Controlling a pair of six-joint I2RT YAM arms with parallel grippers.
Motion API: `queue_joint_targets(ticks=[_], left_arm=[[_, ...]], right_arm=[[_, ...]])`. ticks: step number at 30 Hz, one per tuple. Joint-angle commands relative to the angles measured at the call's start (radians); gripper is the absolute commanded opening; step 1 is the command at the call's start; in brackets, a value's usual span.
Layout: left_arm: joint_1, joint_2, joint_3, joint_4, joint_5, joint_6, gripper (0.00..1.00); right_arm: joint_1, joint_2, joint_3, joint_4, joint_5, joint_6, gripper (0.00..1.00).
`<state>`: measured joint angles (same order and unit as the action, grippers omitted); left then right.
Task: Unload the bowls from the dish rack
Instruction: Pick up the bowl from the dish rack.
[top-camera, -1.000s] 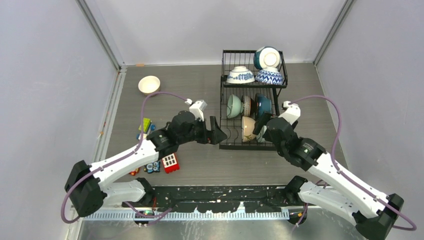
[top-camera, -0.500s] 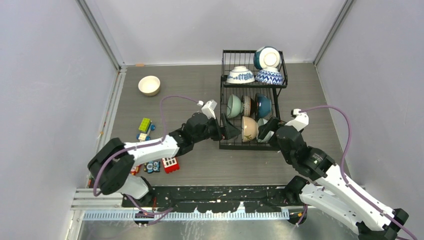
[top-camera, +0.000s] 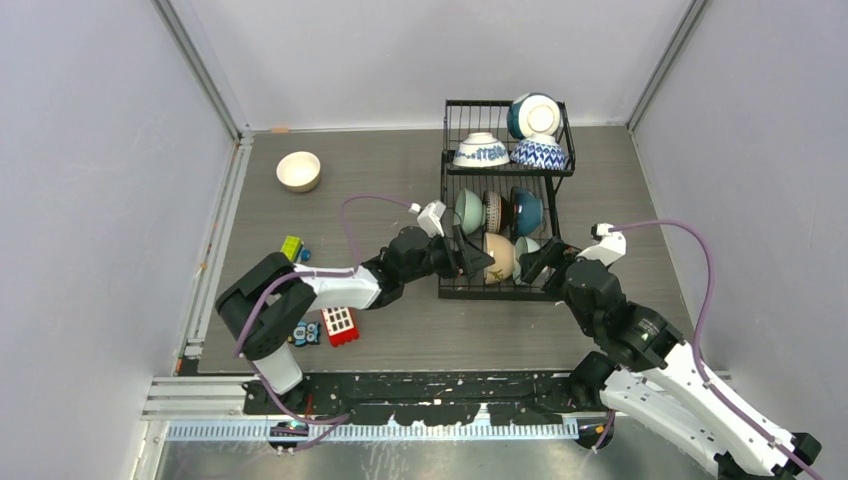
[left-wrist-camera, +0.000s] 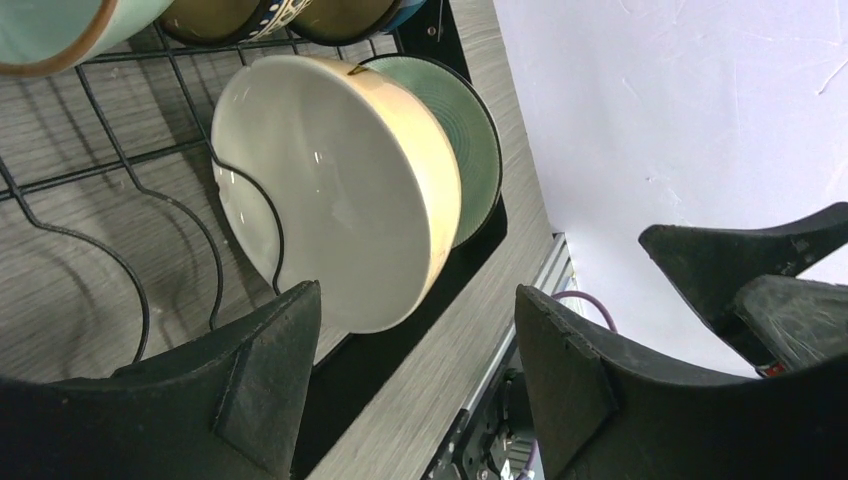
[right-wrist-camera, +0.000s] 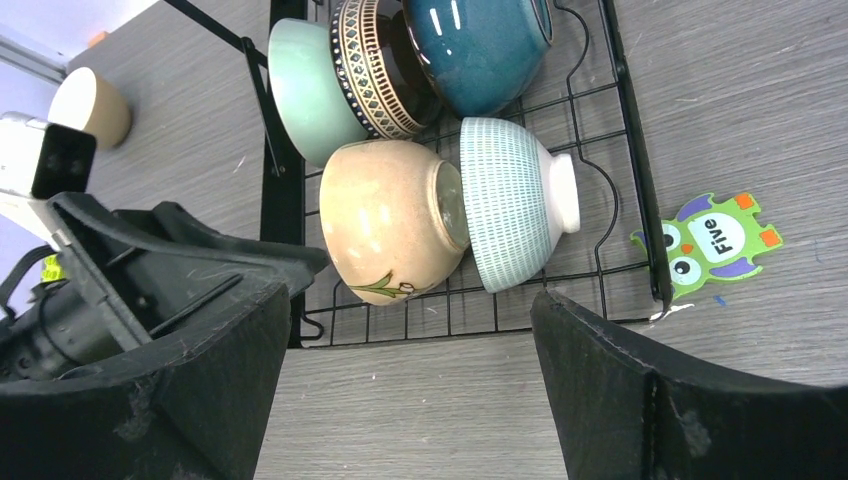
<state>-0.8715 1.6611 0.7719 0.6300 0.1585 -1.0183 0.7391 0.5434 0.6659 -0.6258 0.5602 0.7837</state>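
1 bowl (top-camera: 298, 171) sits on the counter (top-camera: 390, 170) at 10 o'clock; 8 fill the rack (top-camera: 444, 190). My left jaws stand wide at the cream bowl (left-wrist-camera: 330, 190); right jaws wide, empty.

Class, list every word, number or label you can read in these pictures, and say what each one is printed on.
"Five": on the owl sticker, flat on the table beside the dish rack.
Toy blocks: markings too small to read.
Bowls: patterns only, no text.
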Motion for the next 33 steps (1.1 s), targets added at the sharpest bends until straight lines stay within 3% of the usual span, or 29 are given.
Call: queue_joint_targets(ticks=[1,13,33], left_arm=[[-0.004,0.042,0.059,0.089,0.015,0.000,0.71],[-0.004,0.106,0.120,0.090,0.039,-0.001,0.59],[-0.012,0.184,0.166,0.147,0.092,-0.014,0.49]], right_arm=[[-0.003,-0.025,-0.005,-0.002,0.004,-0.007,0.94],[-0.003,-0.036,-0.008,-0.001,0.004,-0.016,0.94],[-0.004,-0.049,-0.007,-0.001,0.002,-0.035,0.94]])
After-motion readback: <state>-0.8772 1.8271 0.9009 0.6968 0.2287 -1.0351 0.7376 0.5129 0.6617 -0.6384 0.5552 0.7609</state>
